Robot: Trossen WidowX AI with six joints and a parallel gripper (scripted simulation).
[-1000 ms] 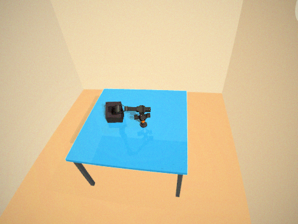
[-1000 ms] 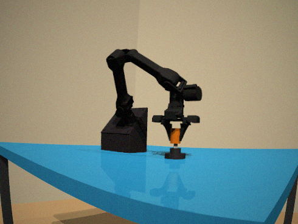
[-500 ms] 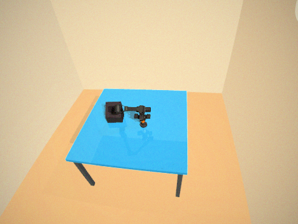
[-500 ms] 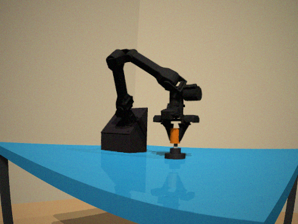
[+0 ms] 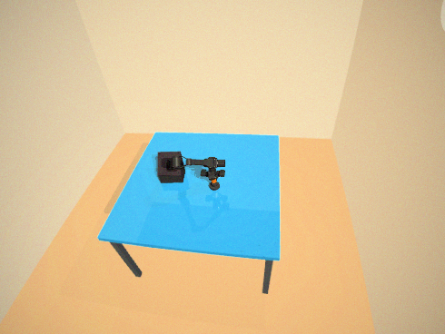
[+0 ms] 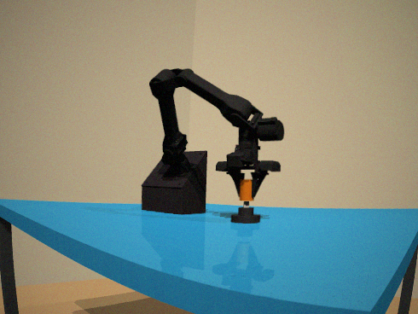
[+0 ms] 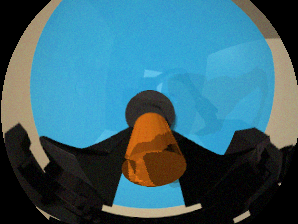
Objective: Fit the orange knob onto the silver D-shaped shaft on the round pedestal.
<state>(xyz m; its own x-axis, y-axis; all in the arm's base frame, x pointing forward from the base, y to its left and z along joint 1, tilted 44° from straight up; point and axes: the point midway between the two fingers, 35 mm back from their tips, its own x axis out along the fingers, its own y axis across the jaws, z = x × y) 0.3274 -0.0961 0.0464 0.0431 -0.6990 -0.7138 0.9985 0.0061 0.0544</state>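
Observation:
The orange knob is upright between the fingers of my gripper, which is shut on it. The dark round pedestal stands on the table directly below. In the exterior view a short bit of the silver shaft shows between the knob's lower end and the pedestal's top, with a small dark part just above it. The knob's underside does not touch the pedestal. The hole and the flat sides of hole and shaft are hidden.
The blue table carries the arm's dark base box, to the left of the pedestal in the top and exterior views. The arm arches over from the box to the pedestal.

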